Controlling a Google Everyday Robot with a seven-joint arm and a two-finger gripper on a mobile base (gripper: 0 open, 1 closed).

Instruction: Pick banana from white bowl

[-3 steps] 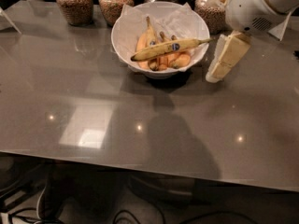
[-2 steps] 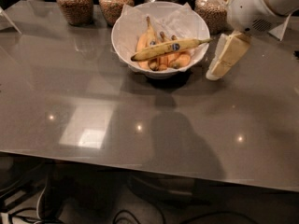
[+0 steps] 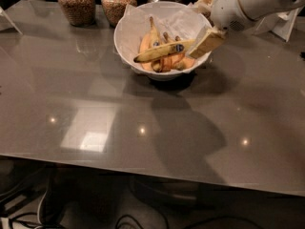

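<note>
Dim, warm light is falling from overhead. The glossy counter (image 3: 57, 70) is throwing back a pale rectangular glare at near left and three small bright spots. The glare is glowing brightest. The gripper (image 3: 207, 42) is hanging at the bowl's right rim, and a broad dark shadow is spreading nearer.

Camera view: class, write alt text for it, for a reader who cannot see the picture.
A robot's gripper reaches over the right rim of a white bowl on a grey table, close to the right end of the long speckled banana lying across shorter bananas. Two brown-filled glass jars stand behind the bowl.
</note>
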